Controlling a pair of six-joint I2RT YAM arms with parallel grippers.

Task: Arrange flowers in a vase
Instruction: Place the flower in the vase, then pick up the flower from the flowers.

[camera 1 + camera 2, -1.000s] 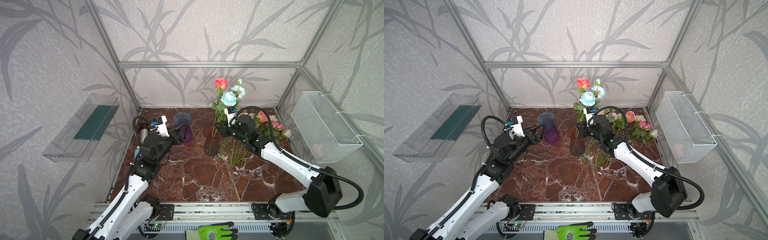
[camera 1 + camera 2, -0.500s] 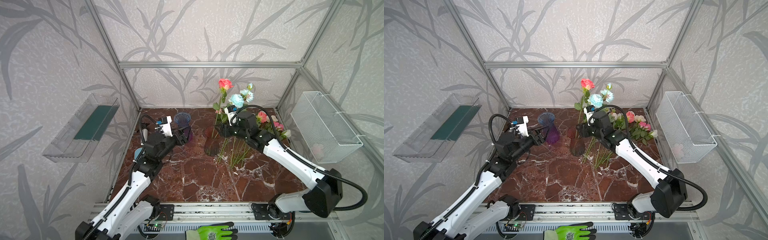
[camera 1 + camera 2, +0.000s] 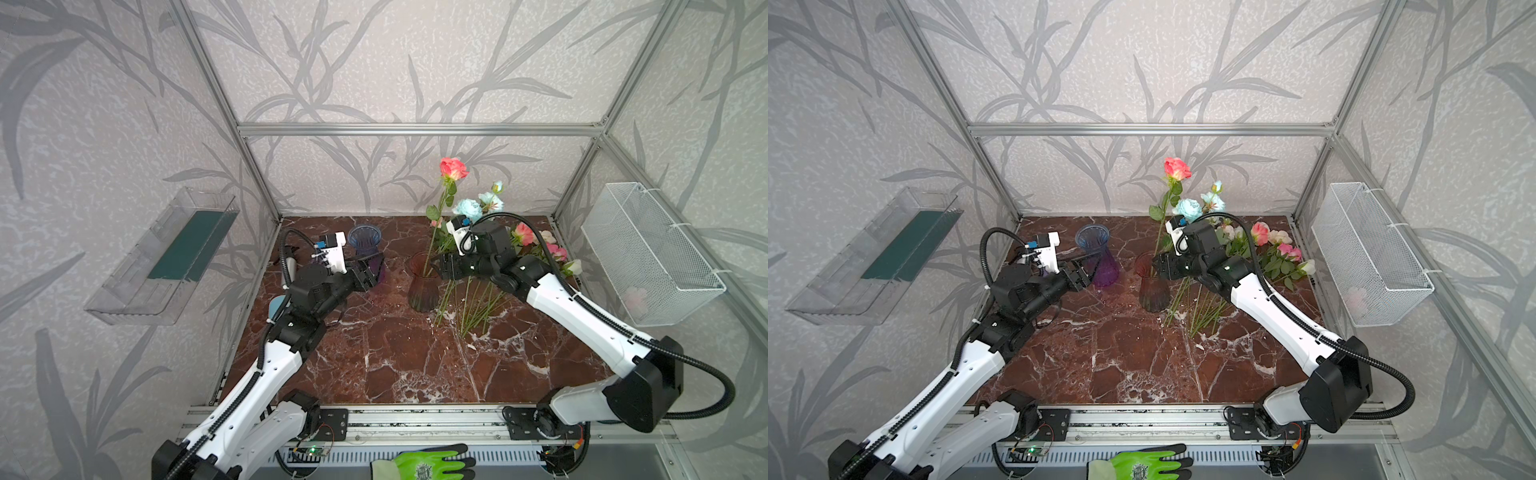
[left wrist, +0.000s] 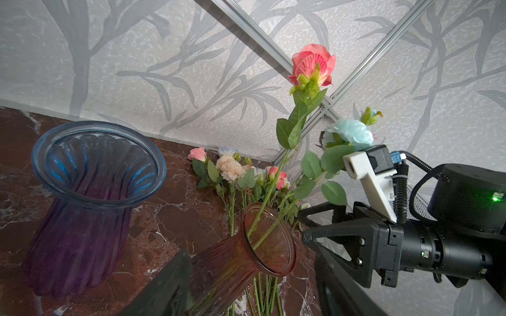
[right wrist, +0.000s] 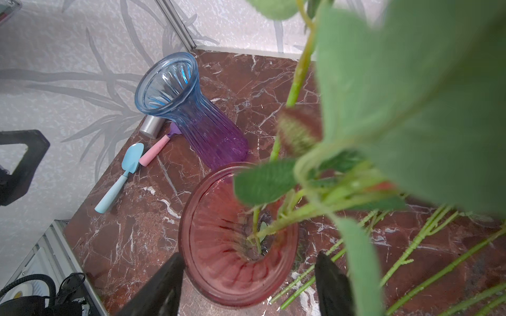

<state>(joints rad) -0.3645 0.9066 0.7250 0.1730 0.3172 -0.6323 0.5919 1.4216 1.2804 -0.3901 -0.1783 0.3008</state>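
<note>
Flowers [image 3: 555, 251] lie mostly in a heap at the far right of the table [image 3: 395, 357], heads toward the far wall and bare stems fanning nearward just right of the red vase [image 3: 422, 289]. Two stems already stand in that vase: a tall coral rose [image 3: 453, 168] and, right of it, a lower pale blue bloom [image 3: 467, 208]. The right claw [image 3: 438, 266] hangs just right of the vase's rim with its jaws well apart and nothing in them. The right wrist view shows both fingers [image 5: 161, 290] clear of the stems, the vase mouth lying beyond them. The left claw [image 3: 368, 272] is also parted and empty, held high near a blue-and-purple vase [image 3: 365, 239]. That vase stands upright, left of the red one and a little farther back. Left of it, by the left wall, lie a blue trowel [image 5: 123, 175], a pink-handled tool [image 5: 154, 150] and a silver cylinder [image 5: 152, 127]. A mesh basket [image 3: 648, 257] hangs on the right wall, and a green glove [image 3: 428, 467] lies past the table's near edge.
</note>
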